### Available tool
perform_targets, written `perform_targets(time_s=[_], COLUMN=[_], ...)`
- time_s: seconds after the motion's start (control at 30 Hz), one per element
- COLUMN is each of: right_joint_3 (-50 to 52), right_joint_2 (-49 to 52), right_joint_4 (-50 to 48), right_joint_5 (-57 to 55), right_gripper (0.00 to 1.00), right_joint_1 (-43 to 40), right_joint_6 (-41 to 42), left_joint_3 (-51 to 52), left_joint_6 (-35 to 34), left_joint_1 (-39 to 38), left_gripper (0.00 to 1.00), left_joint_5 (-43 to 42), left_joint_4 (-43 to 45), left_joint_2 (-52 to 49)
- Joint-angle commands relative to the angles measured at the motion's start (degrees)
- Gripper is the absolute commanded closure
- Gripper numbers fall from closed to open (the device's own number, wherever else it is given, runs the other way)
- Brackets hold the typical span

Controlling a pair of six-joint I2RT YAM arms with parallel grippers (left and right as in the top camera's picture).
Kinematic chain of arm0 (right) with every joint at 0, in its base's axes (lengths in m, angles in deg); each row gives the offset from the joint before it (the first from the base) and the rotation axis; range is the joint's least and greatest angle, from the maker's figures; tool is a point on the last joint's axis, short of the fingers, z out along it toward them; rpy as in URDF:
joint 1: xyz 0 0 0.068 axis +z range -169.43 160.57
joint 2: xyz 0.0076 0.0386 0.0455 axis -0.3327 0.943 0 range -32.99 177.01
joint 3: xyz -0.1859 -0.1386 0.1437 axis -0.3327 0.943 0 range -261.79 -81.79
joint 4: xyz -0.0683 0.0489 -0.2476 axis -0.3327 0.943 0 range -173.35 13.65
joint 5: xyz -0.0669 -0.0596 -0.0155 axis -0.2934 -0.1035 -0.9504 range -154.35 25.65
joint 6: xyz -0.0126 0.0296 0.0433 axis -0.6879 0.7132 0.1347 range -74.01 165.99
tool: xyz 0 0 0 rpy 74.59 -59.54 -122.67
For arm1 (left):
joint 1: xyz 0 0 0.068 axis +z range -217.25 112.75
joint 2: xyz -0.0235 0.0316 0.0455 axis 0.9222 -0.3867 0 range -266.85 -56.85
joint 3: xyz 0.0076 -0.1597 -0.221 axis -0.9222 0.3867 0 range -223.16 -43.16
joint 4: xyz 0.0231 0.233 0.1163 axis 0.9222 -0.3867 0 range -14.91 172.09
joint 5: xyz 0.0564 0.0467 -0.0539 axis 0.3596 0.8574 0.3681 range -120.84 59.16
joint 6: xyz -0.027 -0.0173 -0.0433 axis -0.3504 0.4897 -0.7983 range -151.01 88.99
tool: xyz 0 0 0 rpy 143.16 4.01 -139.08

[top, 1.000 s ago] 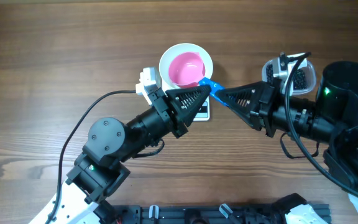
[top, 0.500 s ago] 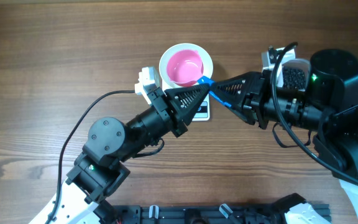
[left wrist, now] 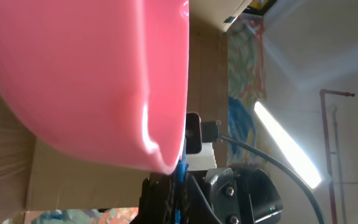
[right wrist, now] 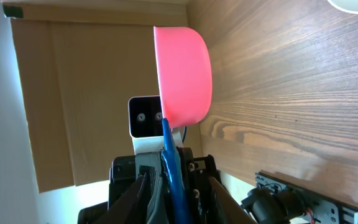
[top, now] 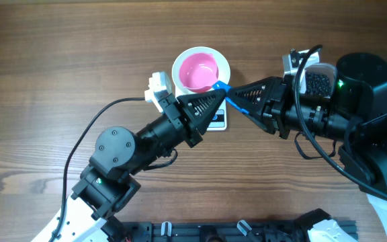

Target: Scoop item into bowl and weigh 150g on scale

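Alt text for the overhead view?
A pink scoop is held over the white bowl, left gripper and right gripper meeting at its blue handle. The scale peeks out beneath them; a tub holds black pellets.

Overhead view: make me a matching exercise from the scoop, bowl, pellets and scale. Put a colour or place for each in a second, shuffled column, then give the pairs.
Things
1. scoop
2. bowl
3. pellets
4. scale

Descriptions
A. black, furthest right
B. white and round, directly under the scoop
C. pink cup with a blue handle
D. white, only a corner showing, just toward the robot from the bowl

Pairs: 1-C, 2-B, 3-A, 4-D
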State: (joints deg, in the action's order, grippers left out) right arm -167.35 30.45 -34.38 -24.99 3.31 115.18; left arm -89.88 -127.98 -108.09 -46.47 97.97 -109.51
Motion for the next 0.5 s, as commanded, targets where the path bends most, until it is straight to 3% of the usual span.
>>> perform_targets(time_s=[0.0,0.47], right_joint_3=[-1.0,-1.1], right_joint_2=[0.1,0.1], right_joint_4=[-0.4,-1.8], right_joint_5=[-1.6,-2.0], right_gripper=[0.7,0.71], right_joint_1=[0.3,0.3], right_joint_6=[0.0,0.5], left_joint_3=[-0.2,-0.2], left_joint_6=[0.5,0.5], left_joint_1=[0.3,2.1], left_gripper=[0.96,0.96], left_joint_5=[2.1,2.3], left_joint_4=[0.2,0.2], left_joint_2=[-0.2,-0.2])
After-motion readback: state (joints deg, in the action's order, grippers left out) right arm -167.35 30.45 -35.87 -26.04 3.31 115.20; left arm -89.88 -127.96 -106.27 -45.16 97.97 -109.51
